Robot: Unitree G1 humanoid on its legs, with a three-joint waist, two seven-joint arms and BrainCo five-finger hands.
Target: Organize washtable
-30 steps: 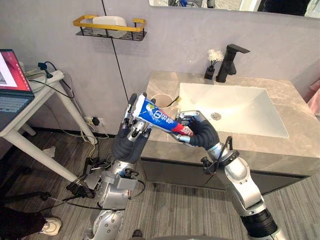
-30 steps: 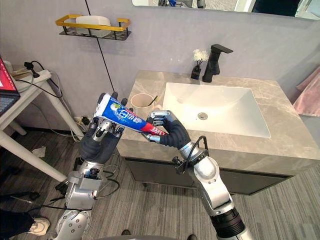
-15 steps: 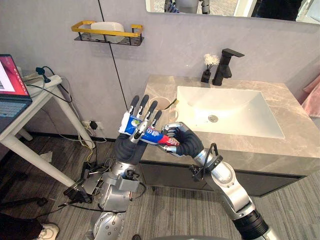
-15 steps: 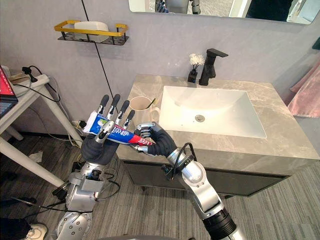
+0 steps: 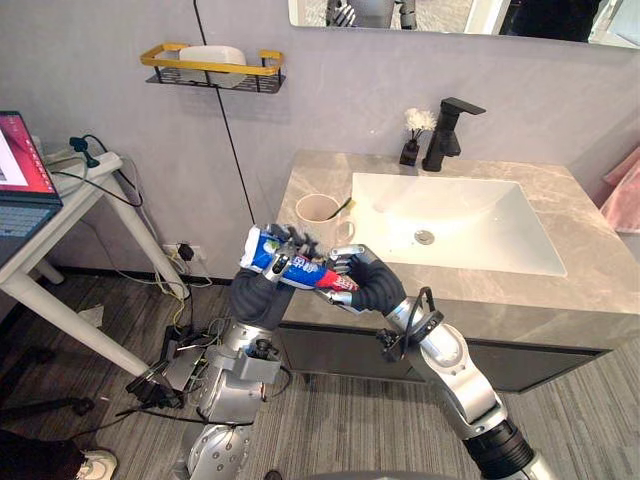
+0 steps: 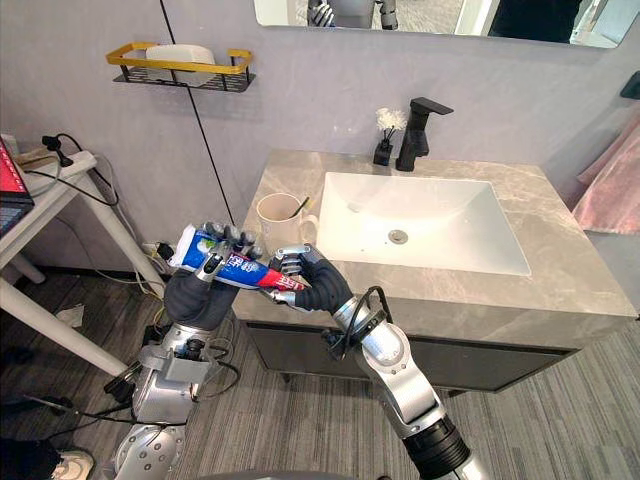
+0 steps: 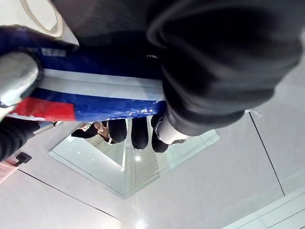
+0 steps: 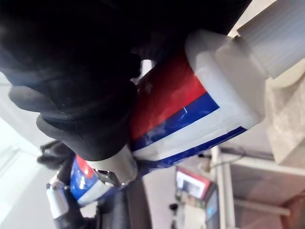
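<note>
Left hand (image 5: pixel 262 290) curled round glossy toothpaste tube (image 5: pixel 310 272), flat end | right hand (image 5: pixel 370 287) clenched on red cap end

Count, items on view:
- toothpaste tube (image 5: pixel 296 269): 1
- mug (image 5: pixel 318 210): 1
- sink (image 5: pixel 480 225): 1
- faucet (image 5: pixel 444 132): 1
- small black vase (image 5: pixel 410 151): 1
- wall shelf (image 5: pixel 212 66): 1
- mirror (image 5: pixel 450 14): 1
- robot hands: 2, namely left robot hand (image 5: pixel 258 294) and right robot hand (image 5: pixel 372 287)

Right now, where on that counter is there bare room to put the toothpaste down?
Bare: the counter strip right of the sink, and the back left corner behind the cup. Crowded: by the faucet and vase, and near the cup, where the left hand and right hand grip the toothpaste tube.
</note>
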